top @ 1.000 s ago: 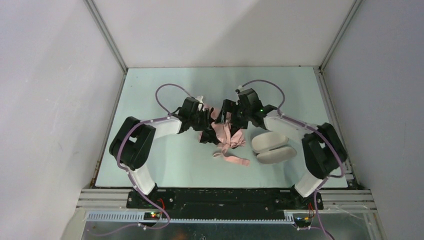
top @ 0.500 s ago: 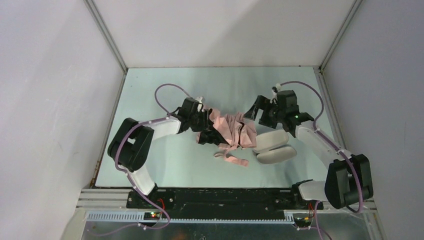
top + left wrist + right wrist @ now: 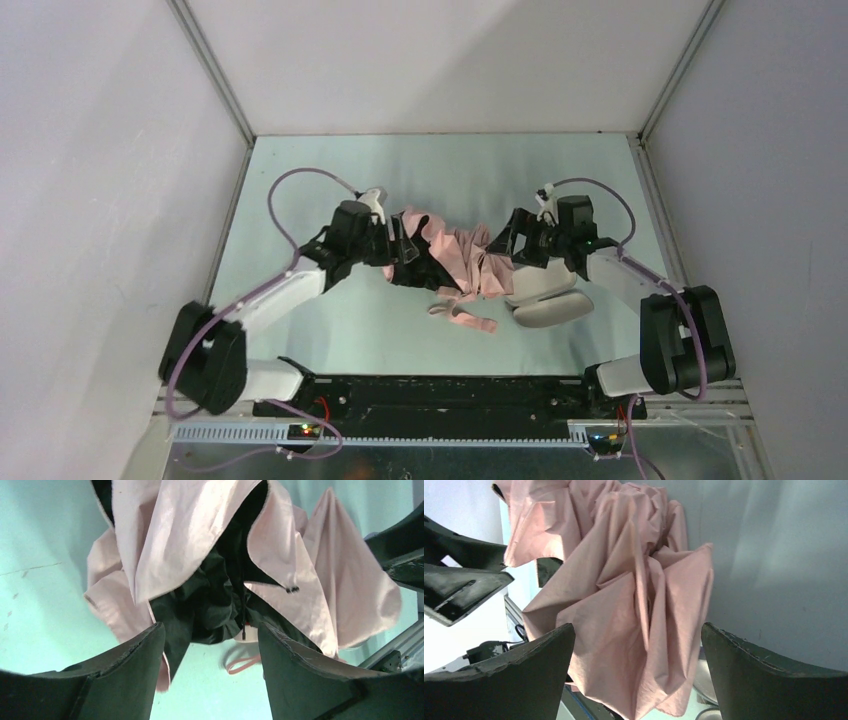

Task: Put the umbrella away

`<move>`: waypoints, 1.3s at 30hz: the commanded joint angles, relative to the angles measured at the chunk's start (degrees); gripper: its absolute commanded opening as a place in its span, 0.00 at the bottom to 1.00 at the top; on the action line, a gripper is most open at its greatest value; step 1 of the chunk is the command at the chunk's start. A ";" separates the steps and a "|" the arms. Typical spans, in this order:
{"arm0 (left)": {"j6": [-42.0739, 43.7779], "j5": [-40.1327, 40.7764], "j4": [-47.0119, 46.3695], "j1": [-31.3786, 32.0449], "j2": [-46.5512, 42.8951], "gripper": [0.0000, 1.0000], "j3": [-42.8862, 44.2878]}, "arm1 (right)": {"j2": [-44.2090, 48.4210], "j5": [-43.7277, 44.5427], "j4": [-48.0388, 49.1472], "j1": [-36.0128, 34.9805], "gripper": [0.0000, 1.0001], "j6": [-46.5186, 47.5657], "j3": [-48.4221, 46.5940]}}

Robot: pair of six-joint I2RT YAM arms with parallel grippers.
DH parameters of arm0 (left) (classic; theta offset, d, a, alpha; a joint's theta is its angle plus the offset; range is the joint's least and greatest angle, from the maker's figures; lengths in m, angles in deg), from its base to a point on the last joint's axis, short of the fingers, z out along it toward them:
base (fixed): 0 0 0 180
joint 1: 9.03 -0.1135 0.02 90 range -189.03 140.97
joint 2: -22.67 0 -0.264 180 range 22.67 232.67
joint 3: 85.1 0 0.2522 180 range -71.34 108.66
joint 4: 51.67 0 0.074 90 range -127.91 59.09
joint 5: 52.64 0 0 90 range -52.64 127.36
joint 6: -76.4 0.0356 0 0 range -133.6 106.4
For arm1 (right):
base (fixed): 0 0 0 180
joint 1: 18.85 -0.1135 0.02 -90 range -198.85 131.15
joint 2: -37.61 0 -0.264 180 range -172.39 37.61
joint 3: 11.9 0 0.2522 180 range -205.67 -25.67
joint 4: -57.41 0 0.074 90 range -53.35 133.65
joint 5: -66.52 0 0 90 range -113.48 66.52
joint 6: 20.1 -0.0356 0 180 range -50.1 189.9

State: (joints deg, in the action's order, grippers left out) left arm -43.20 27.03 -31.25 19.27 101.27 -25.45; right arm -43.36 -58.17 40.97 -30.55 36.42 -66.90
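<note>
Top external: we see umbrella (image 3: 455, 258) crumpled mid-bench (image 3: 340, 335), just beside grey case (image 3: 548, 310). Left fingers (image 3: 132, 657) spread, dark lining between them, unpinched. Right fingers (image 3: 524, 667) spread wide, pink fabric just ahead.

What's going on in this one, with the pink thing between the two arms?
Both arms are working on the umbrella, which lies crumpled mid-table with its fabric loose, not wrapped up. The left gripper faces it from the left and the right gripper from the right. Both have their jaws open around loose fabric, and neither is pinching it. The grey case sits on the table just right of the umbrella. The umbrella is not put away yet.
</note>
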 commanded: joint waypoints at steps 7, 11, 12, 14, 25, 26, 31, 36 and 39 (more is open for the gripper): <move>1.17 5.15 4.52 -2.54 -6.59 0.84 2.47 | -2.41 8.00 -5.61 -3.82 0.99 2.82 -6.21; 1.07 3.77 1.81 -2.48 2.55 0.87 7.70 | -5.60 8.08 -4.99 -4.07 1.00 2.81 -6.01; 0.92 3.49 1.09 -2.51 5.25 0.87 8.51 | -6.81 7.72 -4.45 -3.99 0.99 2.71 -5.62; 0.40 1.84 -1.23 -2.49 9.36 0.83 9.40 | -9.03 5.46 -0.75 -3.61 1.00 1.82 -4.66; -3.52 -8.39 -11.12 -0.97 24.05 0.27 7.77 | -22.90 -1.46 18.80 -9.33 1.00 -8.65 -4.07; -3.66 -9.18 -11.88 -0.83 24.95 0.25 7.47 | -23.44 -1.18 19.58 -9.84 0.99 -9.27 -4.79; -5.43 -12.68 -14.99 0.66 27.66 0.20 7.27 | -25.80 0.95 19.01 -13.40 0.99 -10.77 -6.71; -11.37 -20.13 -24.40 2.61 29.57 0.10 5.84 | -27.37 0.67 20.97 -15.63 0.99 -13.43 -5.29; -14.56 -23.54 -28.88 3.98 30.45 0.04 4.40 | -28.17 0.31 25.05 -16.12 0.99 -15.74 -3.05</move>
State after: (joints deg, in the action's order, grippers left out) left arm -51.38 13.76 -51.41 19.38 130.02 -18.90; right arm -68.02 -58.92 64.19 -44.28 23.70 -73.06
